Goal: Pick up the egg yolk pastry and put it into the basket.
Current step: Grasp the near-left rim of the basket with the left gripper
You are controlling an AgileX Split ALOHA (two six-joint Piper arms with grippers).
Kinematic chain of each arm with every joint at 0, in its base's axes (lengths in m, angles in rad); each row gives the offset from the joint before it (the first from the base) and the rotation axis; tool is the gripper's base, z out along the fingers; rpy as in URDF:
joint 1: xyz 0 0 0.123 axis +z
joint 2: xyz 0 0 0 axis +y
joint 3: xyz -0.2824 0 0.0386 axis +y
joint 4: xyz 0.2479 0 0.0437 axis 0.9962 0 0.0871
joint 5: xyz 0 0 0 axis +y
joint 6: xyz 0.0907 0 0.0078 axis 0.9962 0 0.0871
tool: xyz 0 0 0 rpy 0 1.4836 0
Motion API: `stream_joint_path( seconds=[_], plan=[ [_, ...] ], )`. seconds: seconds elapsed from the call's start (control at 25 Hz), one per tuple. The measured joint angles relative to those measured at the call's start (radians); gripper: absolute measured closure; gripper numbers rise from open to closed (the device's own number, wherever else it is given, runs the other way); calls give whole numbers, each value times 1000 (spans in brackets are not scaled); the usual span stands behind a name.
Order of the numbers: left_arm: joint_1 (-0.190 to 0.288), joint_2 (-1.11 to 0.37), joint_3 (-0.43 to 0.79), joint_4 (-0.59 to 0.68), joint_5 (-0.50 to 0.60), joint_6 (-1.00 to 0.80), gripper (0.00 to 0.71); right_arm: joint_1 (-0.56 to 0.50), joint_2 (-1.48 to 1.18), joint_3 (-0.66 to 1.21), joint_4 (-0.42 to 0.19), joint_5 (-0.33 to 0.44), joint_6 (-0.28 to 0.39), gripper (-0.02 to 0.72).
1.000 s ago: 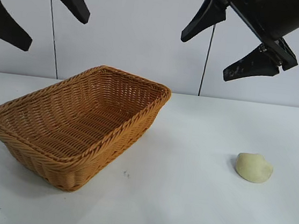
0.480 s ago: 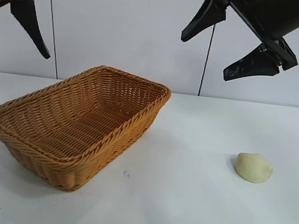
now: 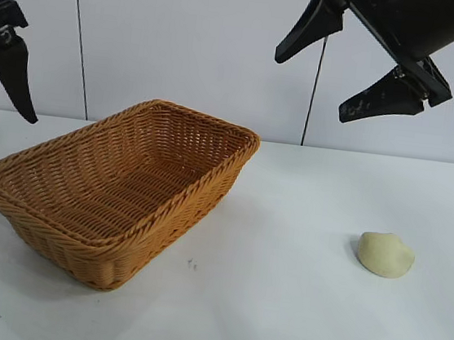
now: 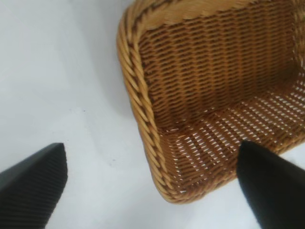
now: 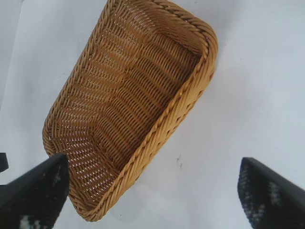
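The egg yolk pastry, a pale cream-yellow dome, lies on the white table at the right, well apart from the basket. The orange-brown wicker basket stands at the centre left and holds nothing. My right gripper hangs open high above the table, between the basket and the pastry. Its wrist view shows the basket between its spread fingers, not the pastry. My left gripper is open above the basket's left end. Only one of its fingers shows in the exterior view, at the left edge.
The white table runs back to a pale panelled wall. A small dark mark lies on the table by the basket's front right side.
My left gripper has moved left and down, from the top left corner to the left edge of the exterior view. The right arm, the basket and the pastry have not moved.
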State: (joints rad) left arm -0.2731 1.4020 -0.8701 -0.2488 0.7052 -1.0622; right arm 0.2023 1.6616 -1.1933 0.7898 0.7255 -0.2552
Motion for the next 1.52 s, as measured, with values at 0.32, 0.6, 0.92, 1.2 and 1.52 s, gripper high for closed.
stream_joint_path(
  seconds=[0.32,0.6,0.92,1.2,1.52],
  plan=[
    [0,6,8,7,-2,-46,18,0,0,0,0,0,0,18],
    [-8,93,8,4,-34,-48,18,0,0,0,3,0,0,18],
    [-93,272,8,-29,-176,-50,18,0,0,0,3,1,0,18],
    [-90,358,8,-40,-275,-46,18,0,0,0,3,8,0,18],
    [-90,397,8,-40,-323,-46,18,0,0,0,3,14,0,18]
  ],
)
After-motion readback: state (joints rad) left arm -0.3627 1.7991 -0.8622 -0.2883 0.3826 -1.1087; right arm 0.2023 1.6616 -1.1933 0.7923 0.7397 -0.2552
